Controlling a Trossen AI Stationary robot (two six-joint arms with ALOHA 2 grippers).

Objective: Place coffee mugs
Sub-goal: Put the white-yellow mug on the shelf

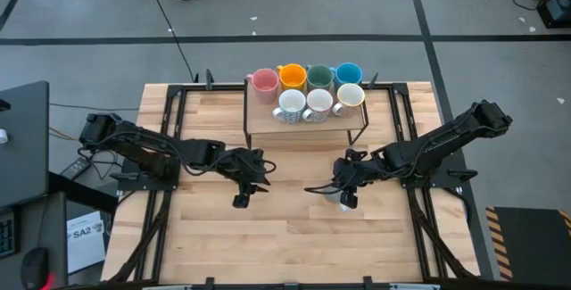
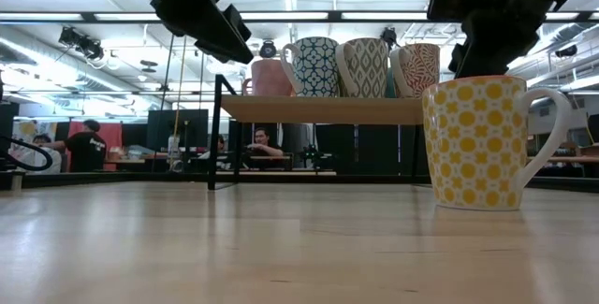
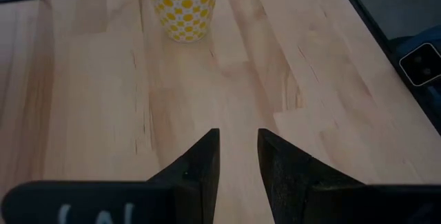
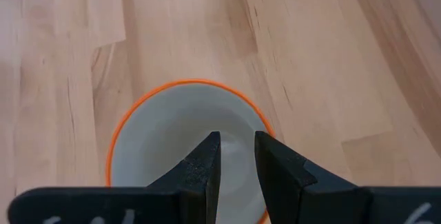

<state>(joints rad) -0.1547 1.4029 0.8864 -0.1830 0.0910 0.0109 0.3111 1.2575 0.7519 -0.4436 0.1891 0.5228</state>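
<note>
Above the yellow-patterned mug [image 2: 474,142], right gripper [image 4: 236,156] hovering, fingers nearly together, apparently gripping nothing, left gripper [image 3: 238,156] likewise narrow.

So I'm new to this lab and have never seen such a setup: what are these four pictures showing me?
Two dark robot arms work at a wooden table. One picture looks straight down, one looks level across the tabletop, and two come from cameras on the arms' wrists. A small raised shelf carries seven mugs. An eighth, the yellow-patterned mug, stands on the table. The right tool hangs just above its open mouth, fingers nearly together, holding nothing. The left tool waits over bare wood nearby, also empty.
</note>
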